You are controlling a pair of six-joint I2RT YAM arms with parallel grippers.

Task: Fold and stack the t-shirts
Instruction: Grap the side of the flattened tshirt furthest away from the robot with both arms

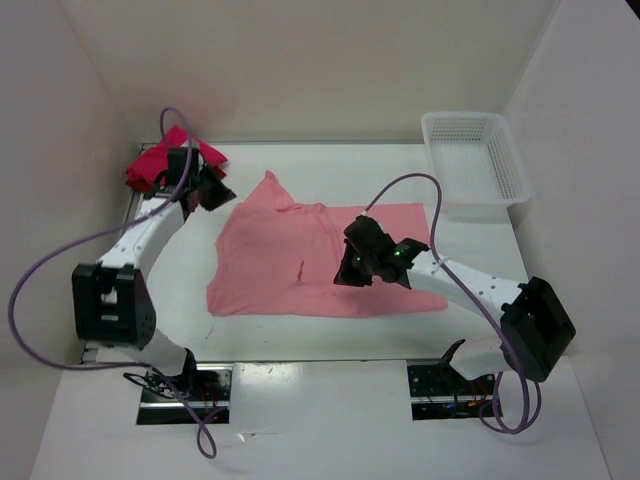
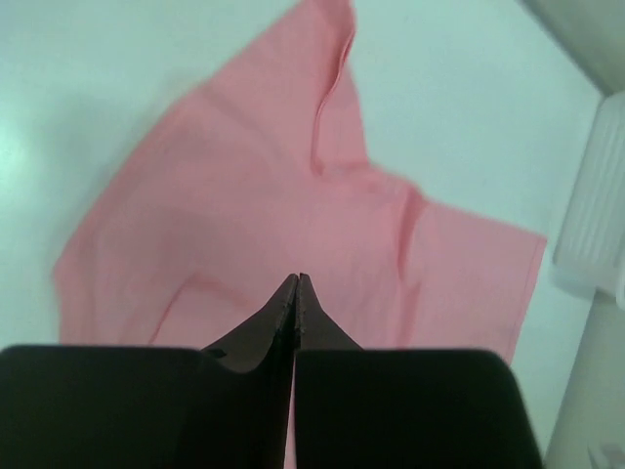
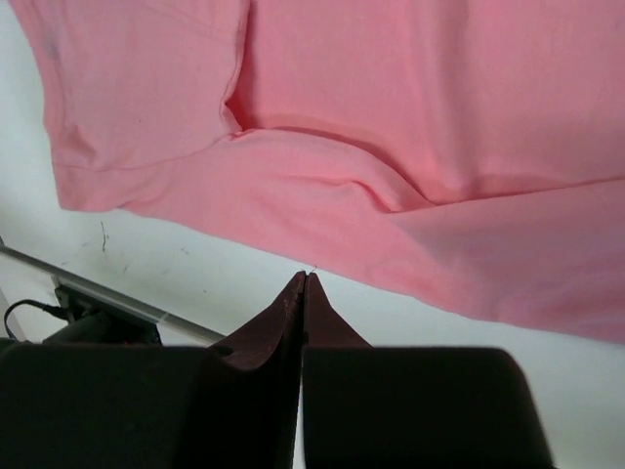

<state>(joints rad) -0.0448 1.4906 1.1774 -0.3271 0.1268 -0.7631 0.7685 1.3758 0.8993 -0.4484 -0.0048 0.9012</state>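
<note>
Evidently the salmon pink t-shirt (image 1: 320,265) is the one being worked on. It lies partly folded on the table (image 1: 300,340) with one sleeve poking away from the arms at its far-left corner. It shows soft creases (the wrist views pick them out best) and its near side is folded over, so I judge the task to be under way.

The left gripper (image 1: 218,192) hangs just off the shirt's far-left corner, its fingers (image 2: 283,313) pressed tight together with no cloth between them. The right gripper (image 1: 352,268) hangs over the shirt's near-right part. Its fingers (image 3: 288,318) are likewise clenched on nothing, and their tips show against bare table just past the hem. The two sit toward opposite corners of the shirt, probably so that each can take an edge.

Beyond the shirt's far-left corner, behind the left gripper, lies a red heap (image 1: 150,165), seemingly set aside to wait its turn. That arm covers much of it, so I cannot tell whether it is one garment or two, or which shade is which. The right gripper hides a patch of the pink shirt, and its collar and second sleeve are hard to make out. A white basket (image 1: 516,170) stands off the shirt's far-right corner.
</note>
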